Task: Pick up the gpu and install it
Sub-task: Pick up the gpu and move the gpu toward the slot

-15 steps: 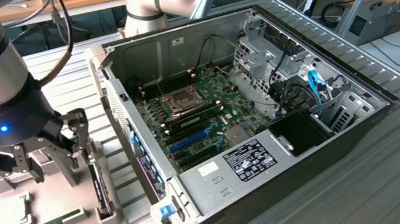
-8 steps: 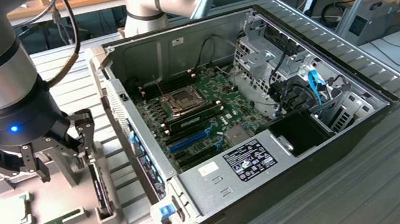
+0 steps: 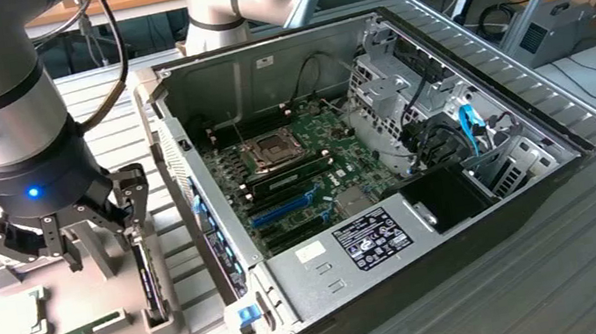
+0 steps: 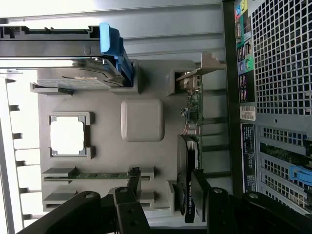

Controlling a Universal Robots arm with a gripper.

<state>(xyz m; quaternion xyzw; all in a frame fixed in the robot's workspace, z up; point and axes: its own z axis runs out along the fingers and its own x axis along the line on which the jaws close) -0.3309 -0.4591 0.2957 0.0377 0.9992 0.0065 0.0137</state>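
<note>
Hand hung open over gpu, seemingly off-centre; closing there could have tipped it or slipped off its edge.

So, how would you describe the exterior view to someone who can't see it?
A robot arm's open gripper hangs over a grey tray of computer parts, close to the graphics card standing on edge there. To the exterior view's right lies an open computer case.
</note>
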